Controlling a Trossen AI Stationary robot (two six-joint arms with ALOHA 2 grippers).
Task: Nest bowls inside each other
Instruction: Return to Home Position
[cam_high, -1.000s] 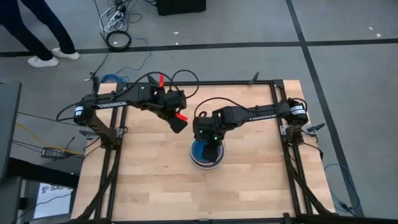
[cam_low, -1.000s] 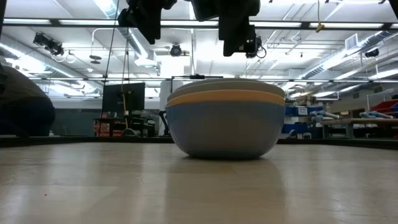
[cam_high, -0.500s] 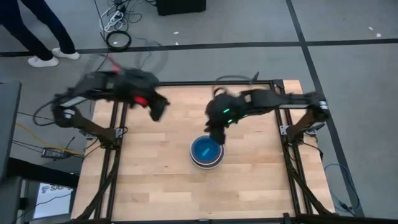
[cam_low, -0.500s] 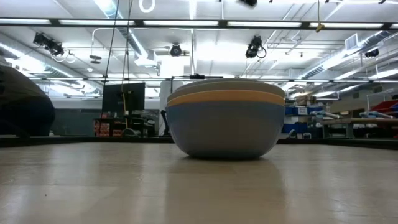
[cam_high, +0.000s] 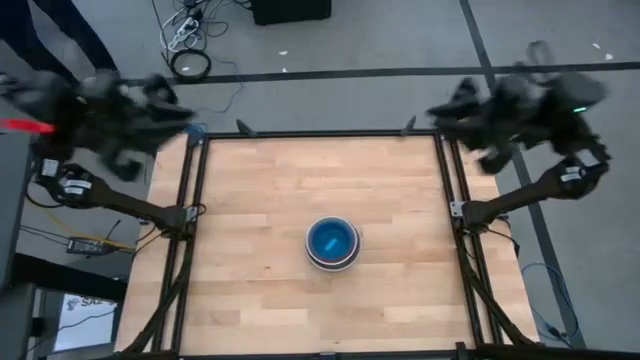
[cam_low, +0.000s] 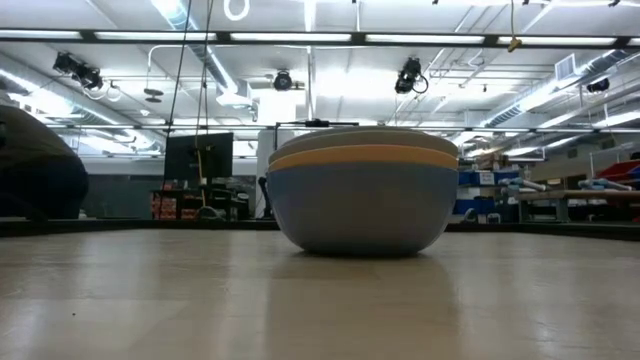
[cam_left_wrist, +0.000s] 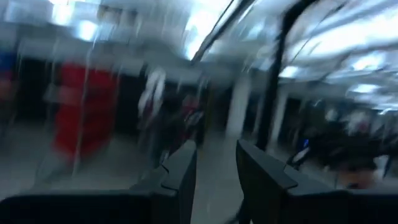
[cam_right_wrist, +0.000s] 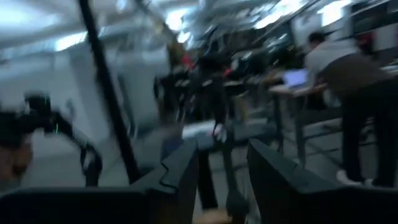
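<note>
The bowls stand nested in one stack (cam_high: 332, 243) at the middle of the wooden table, and the stack rests on its base. From above, a blue inside shows within a pale rim. The low view shows the stack (cam_low: 362, 190) as a grey outer wall with an orange band and a pale rim above it. My left gripper (cam_left_wrist: 216, 180) is raised over the table's far left corner, open, with nothing between its fingers. My right gripper (cam_right_wrist: 224, 180) is raised over the far right corner, likewise open and holding nothing. Both arms (cam_high: 110, 115) (cam_high: 520, 115) show blurred.
Black frame rails (cam_high: 190, 250) (cam_high: 455, 250) run along the table's left and right sides. Bare wood (cam_high: 260, 190) lies all round the stack. Cables (cam_high: 190, 62) lie on the floor beyond the far edge. A person (cam_right_wrist: 348, 81) stands at a bench in the room.
Both grippers have risen from over the bowl stack. The left has drawn back to the far left corner and the right to the far right corner. Each has tipped from pointing down to about level. The stack has stayed where it was.
</note>
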